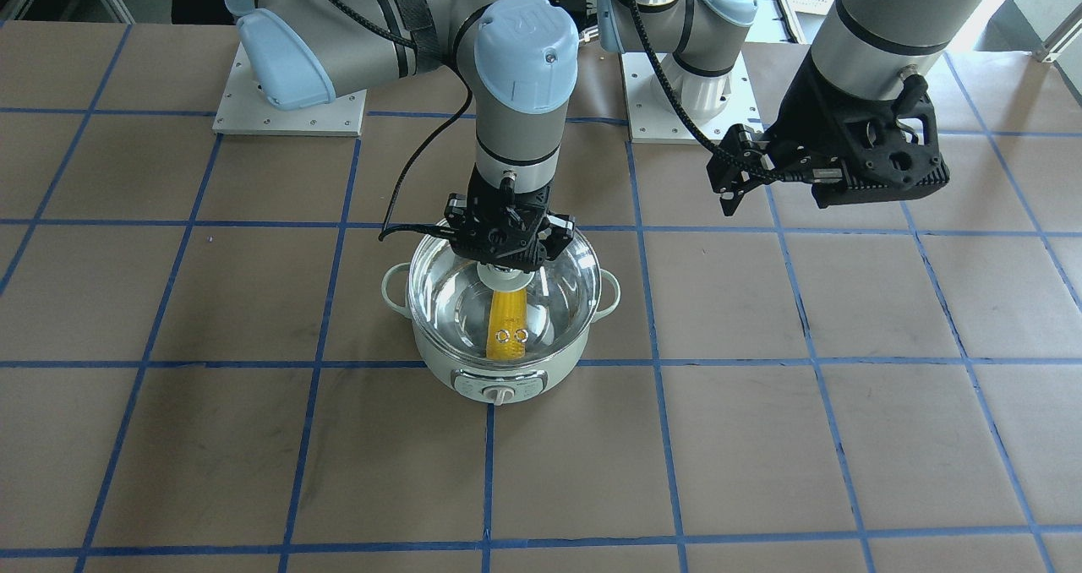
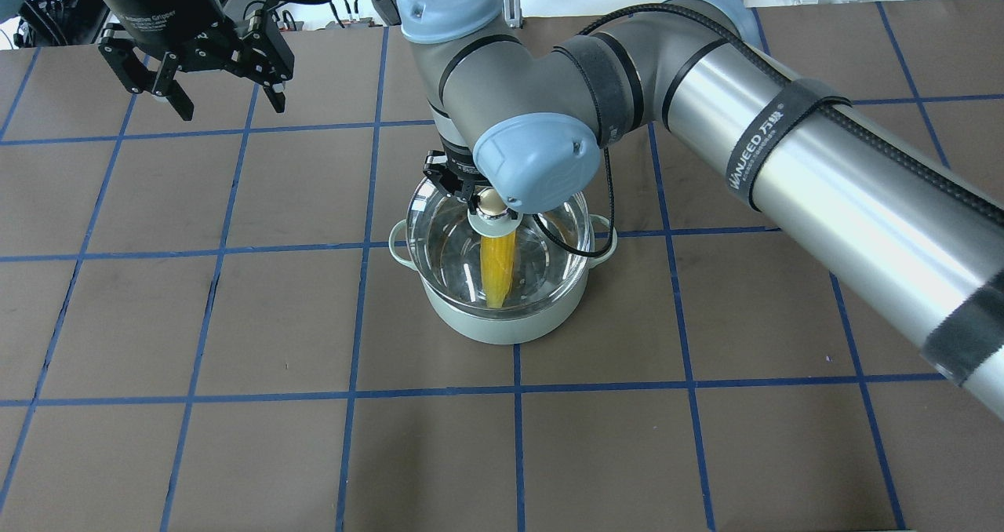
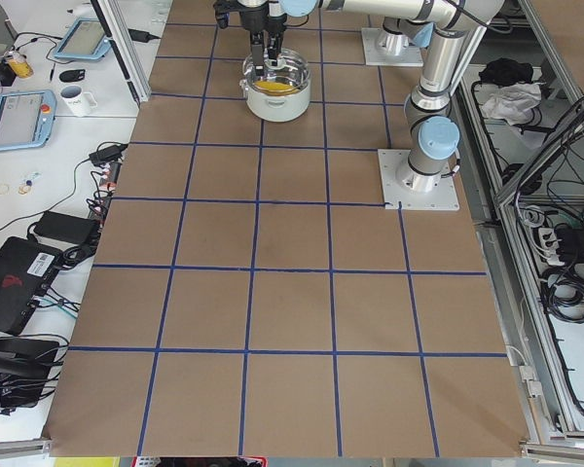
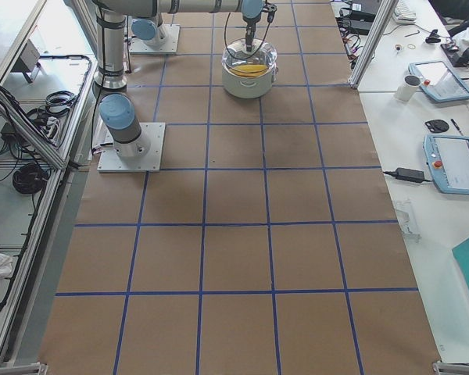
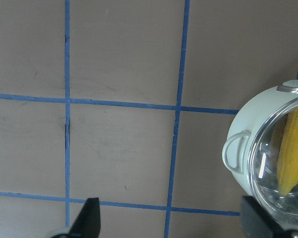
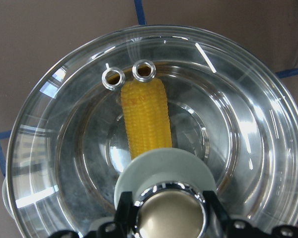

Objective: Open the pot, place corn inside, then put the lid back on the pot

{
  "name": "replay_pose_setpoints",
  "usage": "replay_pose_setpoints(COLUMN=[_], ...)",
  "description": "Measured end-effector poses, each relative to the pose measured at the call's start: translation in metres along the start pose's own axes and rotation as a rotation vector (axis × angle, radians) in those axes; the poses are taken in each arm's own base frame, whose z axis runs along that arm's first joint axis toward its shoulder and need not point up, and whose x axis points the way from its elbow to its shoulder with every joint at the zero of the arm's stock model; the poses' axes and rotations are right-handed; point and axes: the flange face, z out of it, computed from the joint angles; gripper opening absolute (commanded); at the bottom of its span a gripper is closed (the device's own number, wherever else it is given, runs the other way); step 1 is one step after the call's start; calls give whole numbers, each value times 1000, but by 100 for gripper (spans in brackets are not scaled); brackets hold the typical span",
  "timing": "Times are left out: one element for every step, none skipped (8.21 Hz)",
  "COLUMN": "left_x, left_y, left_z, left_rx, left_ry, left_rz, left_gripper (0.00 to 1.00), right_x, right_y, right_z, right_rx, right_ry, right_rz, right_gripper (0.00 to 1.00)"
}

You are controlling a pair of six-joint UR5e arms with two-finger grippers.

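Note:
The pale green pot stands mid-table, also in the overhead view. The yellow corn lies inside it, seen through the glass. The clear glass lid covers the pot's mouth; I cannot tell whether it rests on the rim. My right gripper is shut on the lid's beige knob, and in the right wrist view black fingers flank the knob above the corn. My left gripper is open and empty, high above the table, apart from the pot. Its wrist view shows the pot's handle side.
The table is brown paper with a blue tape grid. Two arm base plates sit at the robot's edge. A black cable hangs by the right wrist near the pot. A bench with tablets and a mug runs along the table side opposite the arm bases.

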Motion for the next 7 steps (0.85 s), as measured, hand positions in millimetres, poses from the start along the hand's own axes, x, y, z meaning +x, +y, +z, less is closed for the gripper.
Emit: replay_pose_setpoints(left_x=[0, -1, -2, -2, -3, -3, -3], left_y=[0, -1, -2, -2, -3, -3, -3], left_z=[0, 0, 0, 0, 0, 1, 0], left_rx=[1, 3, 7, 10, 10, 10, 10], left_ry=[-3, -14, -25, -30, -33, -34, -34], left_rz=[2, 5, 6, 5, 4, 4, 3], left_gripper=[100, 100, 100, 100, 100, 100, 100], right_x=[-1, -1, -1, -1, -1, -1, -1], right_y=[0, 0, 0, 1, 1, 1, 2], right_z=[3, 5, 8, 10, 11, 12, 12], right_rx=[-2, -5, -9, -12, -13, -14, -15], right_ry=[2, 4, 7, 9, 12, 13, 14], right_rz=[-2, 0, -1, -6, -11, -13, -15], right_gripper=[42, 42, 42, 42, 42, 43, 44])
